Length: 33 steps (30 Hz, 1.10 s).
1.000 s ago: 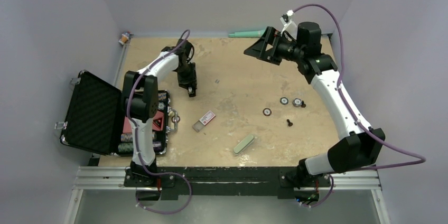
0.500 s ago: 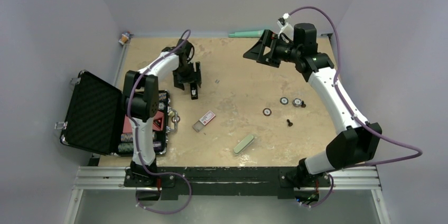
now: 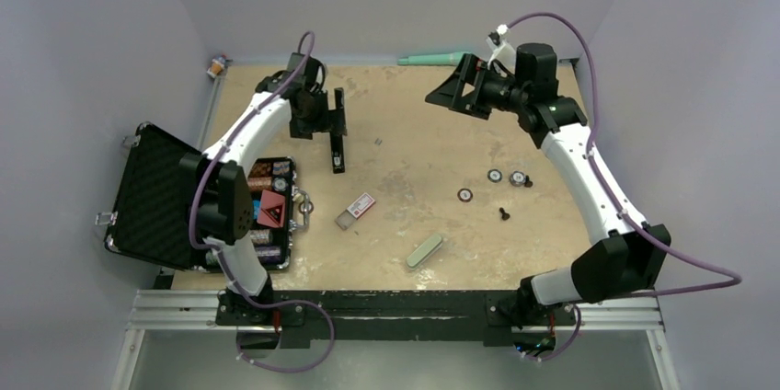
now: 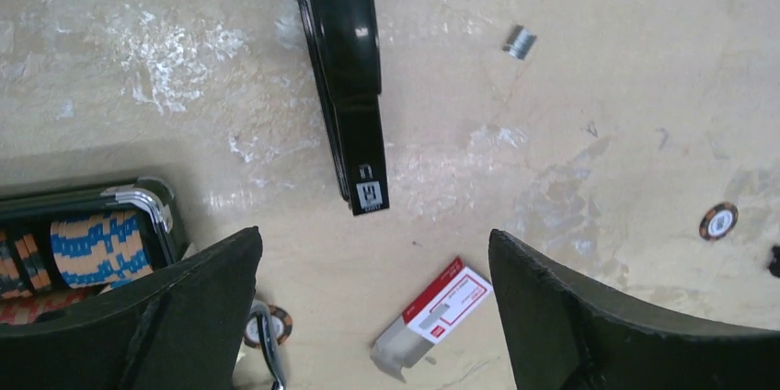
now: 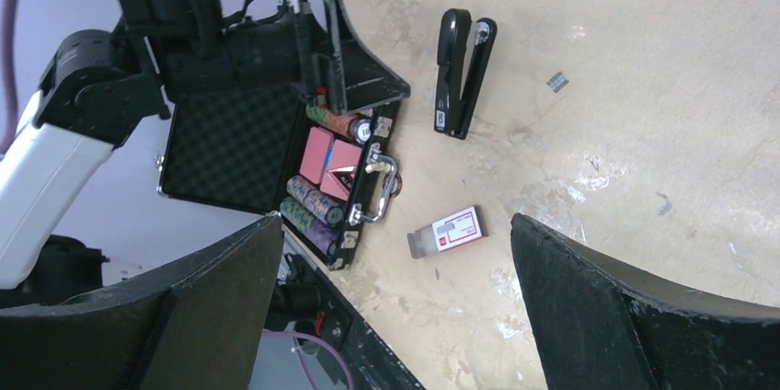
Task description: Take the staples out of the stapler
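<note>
The black stapler lies on the table left of centre, free of both grippers; it is a slim bar, seen slightly sprung apart with silver inside. A tiny strip of staples rests on the bare wood to its right, also visible as a grey speck. My left gripper hovers above and behind the stapler, wide open and empty. My right gripper hangs high at the back, open with nothing in it.
A red-and-white staple box lies near the stapler. An open black case with poker chips sits at the left edge. A pale green case lies near the front. Loose chips and a small black piece lie right of centre.
My left gripper has opened, let go of the stapler and drawn back and up. The stapler stays on the table. The right arm barely shifted.
</note>
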{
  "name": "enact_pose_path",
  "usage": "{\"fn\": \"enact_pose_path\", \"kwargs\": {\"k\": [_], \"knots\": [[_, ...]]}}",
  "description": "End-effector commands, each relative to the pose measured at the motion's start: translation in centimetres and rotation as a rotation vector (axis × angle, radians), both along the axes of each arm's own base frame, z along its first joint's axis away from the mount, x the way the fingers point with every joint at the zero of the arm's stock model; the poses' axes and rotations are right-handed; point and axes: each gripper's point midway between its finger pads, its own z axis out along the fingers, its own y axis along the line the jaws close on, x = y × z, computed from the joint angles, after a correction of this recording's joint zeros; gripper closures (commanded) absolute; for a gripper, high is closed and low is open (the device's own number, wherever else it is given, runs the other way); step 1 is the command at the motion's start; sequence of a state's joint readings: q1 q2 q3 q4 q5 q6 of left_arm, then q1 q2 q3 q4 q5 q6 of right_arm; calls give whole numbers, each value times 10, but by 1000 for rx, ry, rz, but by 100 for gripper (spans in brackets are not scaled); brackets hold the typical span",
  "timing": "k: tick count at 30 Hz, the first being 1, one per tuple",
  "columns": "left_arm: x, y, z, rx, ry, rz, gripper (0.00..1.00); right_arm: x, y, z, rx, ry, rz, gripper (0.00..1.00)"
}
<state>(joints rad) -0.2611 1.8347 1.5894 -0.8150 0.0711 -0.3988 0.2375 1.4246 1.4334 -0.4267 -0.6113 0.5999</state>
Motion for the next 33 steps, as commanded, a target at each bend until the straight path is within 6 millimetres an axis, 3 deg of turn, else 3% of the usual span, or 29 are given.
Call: {"fn": "enact_pose_path", "kwargs": {"k": [1, 11, 17, 33], "knots": [[-22, -12, 21, -6, -68, -104, 4, -8, -5, 15, -6, -79, -13, 1], [-94, -61, 32, -25, -113, -358, 8, -26, -11, 9, 24, -75, -43, 1], [-133, -88, 24, -88, -81, -478, 14, -41, -15, 4, 57, -70, -72, 1], [-199, -151, 7, -128, -30, -670, 22, -65, -27, 8, 112, -98, -147, 2]]}}
